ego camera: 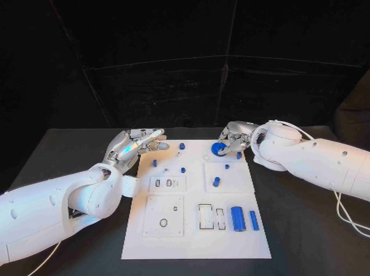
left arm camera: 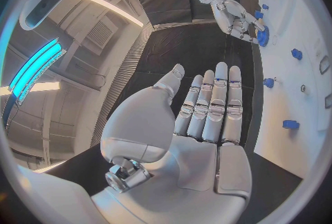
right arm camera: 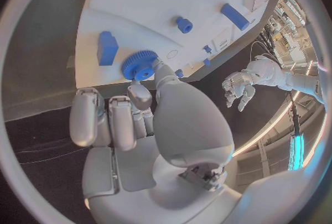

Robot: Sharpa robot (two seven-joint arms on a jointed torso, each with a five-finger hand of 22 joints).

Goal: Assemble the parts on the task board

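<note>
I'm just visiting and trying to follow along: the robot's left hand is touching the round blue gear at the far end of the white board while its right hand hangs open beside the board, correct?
Not quite: the hands are swapped. The right hand touches the blue gear, as the right wrist view shows plainly. The left hand is the open one, fingers straight, beside the white board.

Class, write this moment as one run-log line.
right hand: touches blue gear | left hand: open, beside task board | blue parts: scattered on board
</note>
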